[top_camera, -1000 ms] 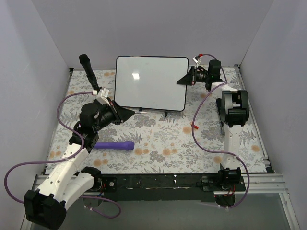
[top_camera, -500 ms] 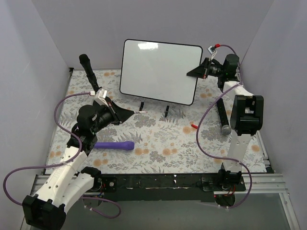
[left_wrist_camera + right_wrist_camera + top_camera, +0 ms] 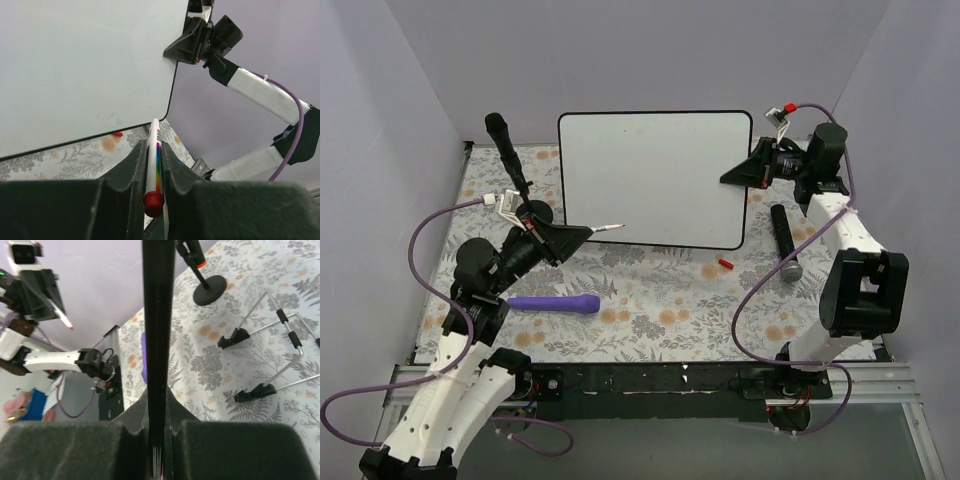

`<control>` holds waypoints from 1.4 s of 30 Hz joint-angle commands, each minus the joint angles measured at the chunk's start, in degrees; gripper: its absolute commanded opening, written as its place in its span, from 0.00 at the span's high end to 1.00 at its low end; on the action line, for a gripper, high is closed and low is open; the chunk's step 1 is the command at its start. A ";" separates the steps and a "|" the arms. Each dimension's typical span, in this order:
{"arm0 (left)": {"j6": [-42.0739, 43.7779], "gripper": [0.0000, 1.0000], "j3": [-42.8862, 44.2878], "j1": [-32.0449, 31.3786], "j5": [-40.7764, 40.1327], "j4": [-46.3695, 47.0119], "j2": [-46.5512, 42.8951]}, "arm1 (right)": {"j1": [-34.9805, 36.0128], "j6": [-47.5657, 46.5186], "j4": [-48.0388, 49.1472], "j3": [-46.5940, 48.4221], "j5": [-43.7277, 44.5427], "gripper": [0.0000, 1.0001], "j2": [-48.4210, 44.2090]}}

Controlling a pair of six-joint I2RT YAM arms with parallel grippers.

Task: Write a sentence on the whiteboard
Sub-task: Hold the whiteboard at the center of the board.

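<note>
Raised and squared up since the earlier frame, the whiteboard (image 3: 655,180) hangs upright, its face blank. At its right edge the right gripper (image 3: 748,172) pinches the frame. The left gripper (image 3: 582,233), nearer its lower edge, clamps the marker (image 3: 608,229), long axis aimed tip-first at the face; whether they touch, I cannot tell.

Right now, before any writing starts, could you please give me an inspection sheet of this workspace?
Surface: floral tablecloth, lying flat.
Job's things: whiteboard blank, held up off its wire stand; sentence: nothing seen.
Clutter: purple handle, red cap, black microphone, black rod.
Grippers: left gripper shut on marker pen; right gripper shut on whiteboard's right edge.
Cables: purple cables loop loosely beside both arms.
Surroundings: plain walls on three sides.
</note>
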 commanded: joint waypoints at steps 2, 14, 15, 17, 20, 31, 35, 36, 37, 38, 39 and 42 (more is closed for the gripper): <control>-0.85 1.00 3.38 0.14 1.65 -0.46 -4.84 | -0.15 -30.84 -34.80 3.45 7.86 0.99 -11.43; -1.63 1.00 0.49 0.22 0.95 -1.80 -10.83 | -4.81 -51.58 -58.27 -4.38 10.14 0.99 -27.00; -1.55 1.00 -0.13 0.22 0.86 -1.19 -11.00 | -5.25 -52.63 -59.24 -4.73 10.23 0.99 -27.26; -1.46 1.00 -0.66 0.22 0.69 -0.74 -11.53 | -5.34 -55.62 -62.40 -5.09 9.97 0.99 -27.70; -1.37 1.00 -2.06 0.22 0.07 0.04 -12.06 | -5.51 -61.33 -68.10 -5.70 8.74 0.99 -26.56; -1.37 1.00 -13.65 0.22 -1.33 9.80 -14.08 | -8.32 -68.64 -67.69 -10.98 8.39 0.99 -27.36; 0.03 1.00 -15.68 0.14 -2.12 14.10 -12.68 | -10.17 -71.09 -68.65 -10.72 6.89 0.99 -26.30; 0.38 1.00 -16.04 0.14 -2.39 14.63 -12.33 | -10.35 -72.06 -69.00 -10.80 6.71 0.99 -26.04; 1.00 1.00 -16.39 0.14 -2.56 15.25 -11.54 | -10.61 -73.37 -70.74 -10.72 6.45 0.99 -25.95; 1.96 1.00 -17.26 0.14 -3.17 16.65 -11.18 | -11.13 -75.91 -71.28 -10.80 6.19 0.99 -25.86; 2.49 1.00 -17.79 0.14 -3.53 17.44 -11.01 | -11.49 -76.37 -71.38 -11.24 6.19 0.99 -26.03; 3.55 1.00 -20.25 0.14 -5.11 20.35 -11.35 | -12.54 -78.56 -72.16 -11.94 5.92 0.99 -26.65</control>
